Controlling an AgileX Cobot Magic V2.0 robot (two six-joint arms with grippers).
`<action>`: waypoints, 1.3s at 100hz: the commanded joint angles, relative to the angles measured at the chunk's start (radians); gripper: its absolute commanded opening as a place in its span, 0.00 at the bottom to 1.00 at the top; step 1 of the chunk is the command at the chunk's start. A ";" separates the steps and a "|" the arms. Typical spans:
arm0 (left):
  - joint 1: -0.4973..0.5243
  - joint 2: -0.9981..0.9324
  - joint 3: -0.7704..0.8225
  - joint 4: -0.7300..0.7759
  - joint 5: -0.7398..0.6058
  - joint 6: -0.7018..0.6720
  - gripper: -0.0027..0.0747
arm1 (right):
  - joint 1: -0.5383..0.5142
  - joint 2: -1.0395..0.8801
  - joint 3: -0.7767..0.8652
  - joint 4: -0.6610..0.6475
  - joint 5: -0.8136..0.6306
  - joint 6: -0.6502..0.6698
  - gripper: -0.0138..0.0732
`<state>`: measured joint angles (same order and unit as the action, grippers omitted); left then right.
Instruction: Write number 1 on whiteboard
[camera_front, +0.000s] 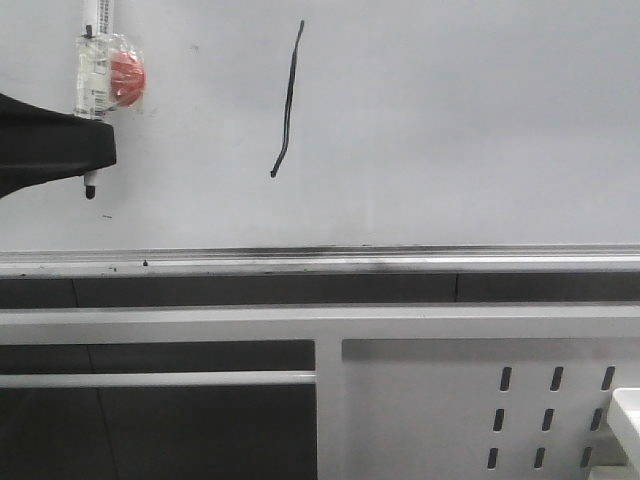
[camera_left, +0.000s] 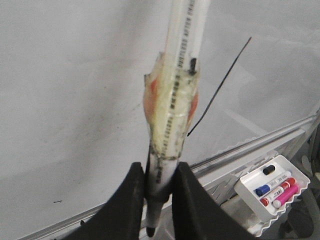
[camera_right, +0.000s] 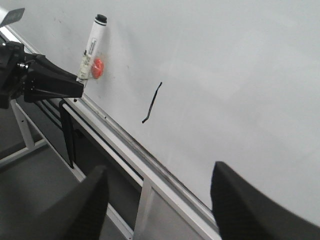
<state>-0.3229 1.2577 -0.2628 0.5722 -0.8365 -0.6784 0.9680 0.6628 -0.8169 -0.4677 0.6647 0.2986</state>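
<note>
The whiteboard (camera_front: 450, 130) fills the upper front view, with its silver tray rail (camera_front: 400, 258) along the lower edge. The number 1 (camera_front: 288, 100) is a thin black wavy stroke with a hook at its lower end; it also shows in the left wrist view (camera_left: 220, 85) and the right wrist view (camera_right: 152, 102). My left gripper (camera_front: 90, 150) is shut on a white marker (camera_left: 175, 100) wrapped in tape with a red piece, tip down, left of the stroke, near the board. My right gripper (camera_right: 157, 200) is open and empty, back from the board.
A white metal frame with slotted holes (camera_front: 550, 410) stands below the rail. A white tray of spare markers (camera_left: 272, 187) sits lower right in the left wrist view. A few dark specks (camera_front: 107, 216) dot the board.
</note>
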 joint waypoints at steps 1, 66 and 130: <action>0.003 0.011 -0.017 -0.089 -0.068 0.001 0.01 | -0.008 -0.007 -0.032 -0.030 -0.040 -0.004 0.62; 0.003 0.215 -0.021 -0.199 -0.196 0.020 0.01 | -0.008 -0.007 -0.032 -0.030 -0.039 -0.004 0.62; 0.003 0.215 -0.021 -0.143 -0.113 0.084 0.01 | -0.008 -0.007 -0.032 -0.030 -0.038 -0.004 0.62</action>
<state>-0.3229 1.4910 -0.2628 0.4448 -0.9232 -0.6133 0.9680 0.6589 -0.8169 -0.4677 0.6870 0.2986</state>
